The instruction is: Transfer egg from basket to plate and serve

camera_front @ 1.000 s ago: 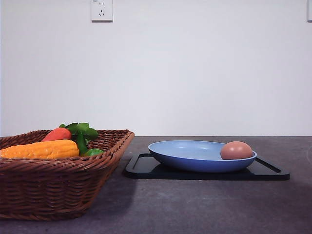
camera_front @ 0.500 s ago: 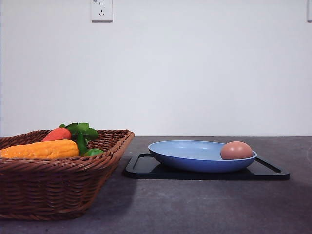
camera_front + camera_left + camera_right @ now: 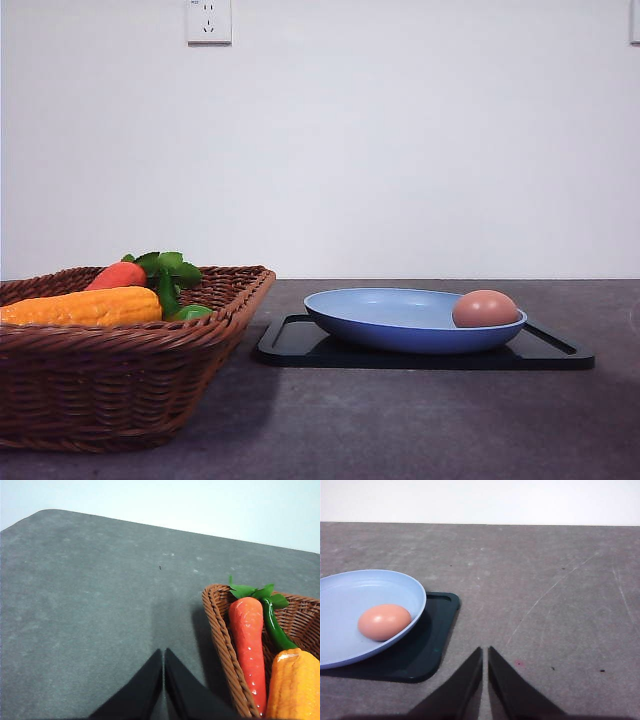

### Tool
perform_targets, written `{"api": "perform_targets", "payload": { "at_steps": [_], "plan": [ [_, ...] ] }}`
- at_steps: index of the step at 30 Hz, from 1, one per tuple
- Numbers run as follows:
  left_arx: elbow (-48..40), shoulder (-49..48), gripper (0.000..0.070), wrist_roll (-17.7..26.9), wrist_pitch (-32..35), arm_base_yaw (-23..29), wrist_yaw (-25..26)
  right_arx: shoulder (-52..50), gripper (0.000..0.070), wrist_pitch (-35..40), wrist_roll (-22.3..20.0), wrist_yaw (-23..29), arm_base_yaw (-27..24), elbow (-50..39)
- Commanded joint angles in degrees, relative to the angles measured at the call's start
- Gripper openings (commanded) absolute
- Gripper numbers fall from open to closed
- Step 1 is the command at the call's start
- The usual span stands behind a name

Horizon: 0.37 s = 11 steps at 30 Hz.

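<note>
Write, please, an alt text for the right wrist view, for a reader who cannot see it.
A brown-pink egg lies in a light-blue plate that sits on a black tray on a grey table. The right gripper is shut and empty, over bare table beside the tray.

The front camera sits low, near surface level, facing the wall across basket and plate. Each wrist camera looks down past its hand: the left hand view shares the basket's corner, the right hand view the plate's edge.
</note>
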Motion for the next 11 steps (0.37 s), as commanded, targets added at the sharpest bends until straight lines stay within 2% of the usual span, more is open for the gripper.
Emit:
{"api": "perform_targets", "payload": {
  "at_steps": [1,11],
  "plan": [
    [-1.11,-0.09,0.0,-0.09,-0.48,0.11,0.22,-0.09,0.0,0.52,0.63,0.0,-0.07,-0.28],
    [-1.11,-0.09,0.0,-0.11,-0.48,0.11,0.22,-0.09,0.0,0.46,0.63,0.02,-0.07,-0.28]
  ]
}}
